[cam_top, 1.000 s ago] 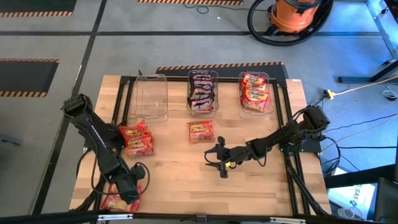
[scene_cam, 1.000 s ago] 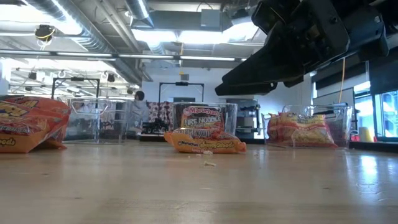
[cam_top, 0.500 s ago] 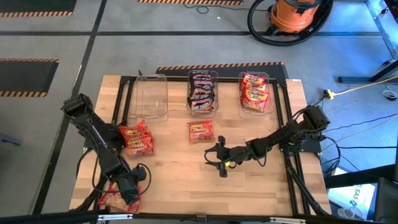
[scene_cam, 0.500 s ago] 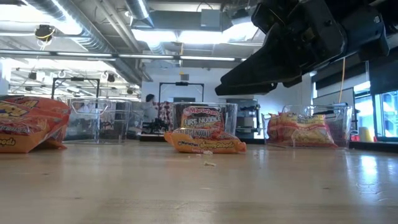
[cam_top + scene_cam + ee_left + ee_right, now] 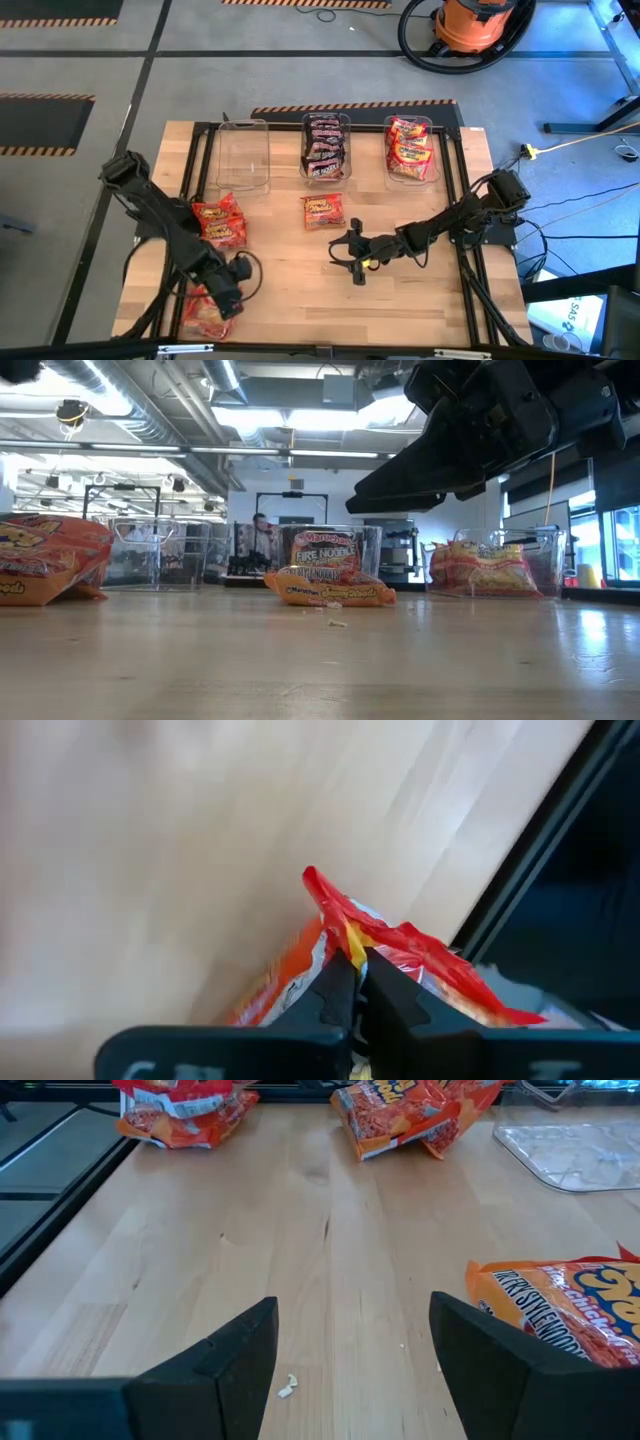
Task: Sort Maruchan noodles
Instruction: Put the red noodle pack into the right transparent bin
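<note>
Near the table's front left corner, my left gripper (image 5: 231,291) is shut on a red-orange noodle packet (image 5: 205,315). Two more red-orange packets (image 5: 220,222) lie flat at mid left, and another packet (image 5: 322,210) lies at the table's middle. At the far edge stand three bins: an empty clear bin (image 5: 243,155), a middle bin holding dark packets (image 5: 325,147), and a right bin holding red packets (image 5: 410,148). My right gripper (image 5: 350,260) hovers open right of centre, pointing toward the table's left, with the middle packet (image 5: 560,1315) just beside one finger. My left gripper pinches the packet's crimped red edge (image 5: 345,925) between its two fingers (image 5: 335,995). They come steeply from above and cross that edge. The pinched edge stands up at the fingertips while the packet trails away toward the front left corner. Whether its far part still lies on the wood does not show.
A black metal frame (image 5: 455,200) borders the wooden top. Bare wood lies between the two grippers and along the front edge. Small crumbs (image 5: 287,1388) lie near my right gripper. A person (image 5: 260,530) moves in the room far behind the bins.
My left gripper has taken hold of the front-left packet and moved toward the table's right, turning somewhat. The packet has shifted right with it, away from the corner.
</note>
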Tool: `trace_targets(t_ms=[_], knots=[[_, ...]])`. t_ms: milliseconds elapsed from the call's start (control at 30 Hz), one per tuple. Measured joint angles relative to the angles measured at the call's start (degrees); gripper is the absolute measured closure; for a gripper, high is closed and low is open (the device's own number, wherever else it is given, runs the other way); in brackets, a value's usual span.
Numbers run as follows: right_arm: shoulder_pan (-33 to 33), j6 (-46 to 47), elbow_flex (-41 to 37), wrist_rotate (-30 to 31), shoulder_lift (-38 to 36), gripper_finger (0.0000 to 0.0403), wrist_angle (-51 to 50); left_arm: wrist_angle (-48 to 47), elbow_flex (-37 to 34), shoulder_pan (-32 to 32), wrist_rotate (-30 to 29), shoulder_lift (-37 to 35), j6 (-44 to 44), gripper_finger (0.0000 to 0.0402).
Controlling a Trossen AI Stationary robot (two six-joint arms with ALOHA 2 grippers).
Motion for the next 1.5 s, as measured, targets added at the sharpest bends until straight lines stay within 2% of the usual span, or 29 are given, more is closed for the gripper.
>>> trace_targets(t_ms=[167, 333, 567, 800, 933, 1000, 1133, 1267, 1333, 1500], knots=[[0.00, 0.09, 0.00, -0.02, 0.00, 0.0164, 0.00, -0.43, 3.99, 5.27, -6.29, 0.00, 9.09, 0.0400], [0.00, 1.93, 0.00, -0.04, 0.00, 0.0164, -0.05, 5.94, 4.21, 10.73, -12.41, 2.33, 20.31, 0.0401], [0.00, 11.50, 0.00, -0.07, 0.00, 0.0164, -2.65, 25.89, 4.21, 16.43, -13.75, 11.37, 38.75, 0.0400], [0.00, 17.55, 0.00, 1.86, 0.00, 0.0164, -4.84, 39.32, 4.21, 19.25, -13.73, 18.61, 49.59, 0.0376], [0.00, 18.14, -0.02, 1.45, 0.00, 0.0164, -4.53, 42.17, 4.21, 20.05, -13.15, 20.06, 50.86, 0.0349], [0.00, 18.32, -0.01, 0.99, 0.01, 0.0156, -4.19, 41.97, 4.21, 20.42, -10.57, 20.06, 50.41, 0.0330], [-0.64, 21.26, 0.00, 0.83, 0.00, 0.0112, -3.78, 40.15, 4.23, 20.01, -5.25, 17.37, 48.38, 0.0296], [-2.05, 25.78, -0.01, 0.14, 0.12, 0.0058, -3.22, 34.88, 4.30, 17.91, -4.61, 13.45, 45.11, 0.0284], [-2.58, 26.69, -0.02, -1.17, 0.39, 0.0040, -1.15, 32.03, 4.30, 16.23, -6.84, 12.10, 43.36, 0.0285], [-4.49, 32.33, 4.23, -8.69, 3.54, 0.0026, -0.86, 30.67, 4.30, 9.99, -18.14, 12.62, 40.21, 0.0285]])
